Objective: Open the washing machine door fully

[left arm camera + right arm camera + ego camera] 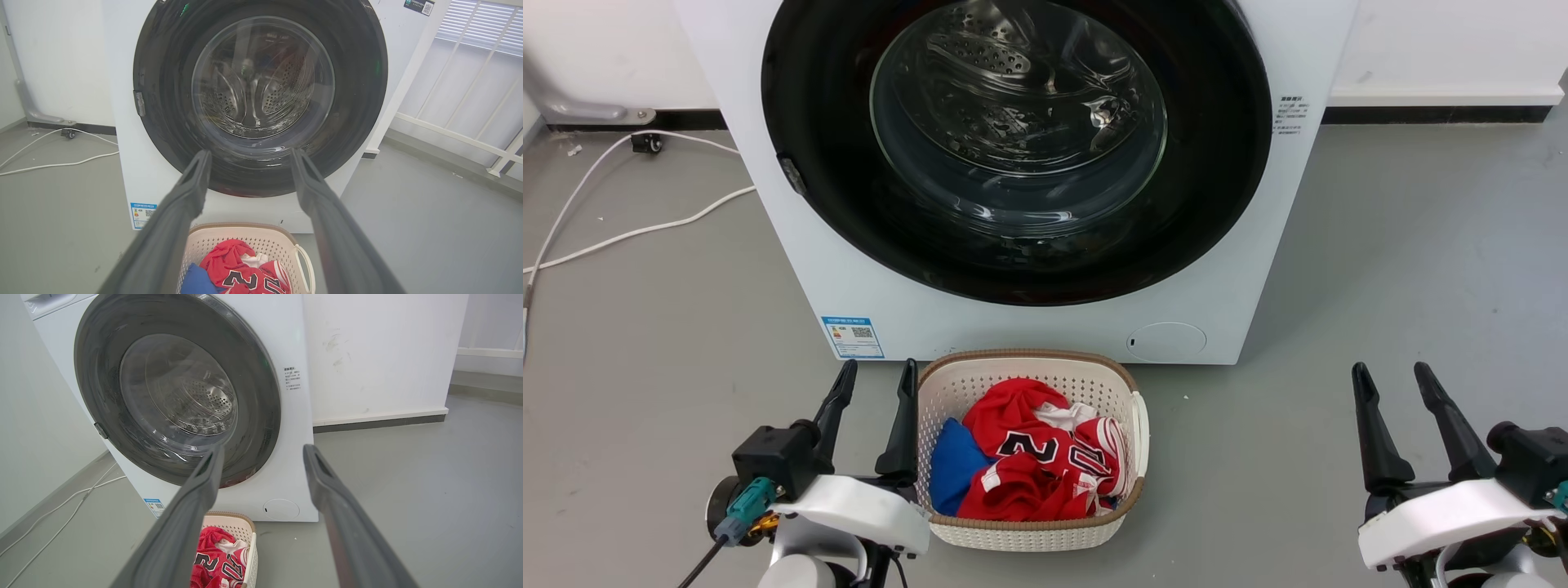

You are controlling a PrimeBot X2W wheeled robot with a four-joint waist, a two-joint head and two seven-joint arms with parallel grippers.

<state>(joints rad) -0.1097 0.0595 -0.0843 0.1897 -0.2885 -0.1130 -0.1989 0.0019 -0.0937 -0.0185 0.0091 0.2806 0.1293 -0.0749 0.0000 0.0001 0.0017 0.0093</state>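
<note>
Left tool (880, 366) and right tool (1389, 369) sit wide and empty, giving you free approach to the closed washing machine door (1017, 139).

The floor (1421, 269) was smooth grey, bare over most of its width, with a few pale specks near the left wall. The washing machine (1045, 327) stood on it against the back wall, its white front reaching down to the floor. Just in front of the machine's base, and right up against it, sat a white lattice laundry basket (1013, 535) with a brown rim. To the left of the machine two white cables (645, 229) trailed loosely across the floor, running from behind its side towards the left edge. A small dark fitting (645, 144) lay by the upper cable near the wall.
</note>
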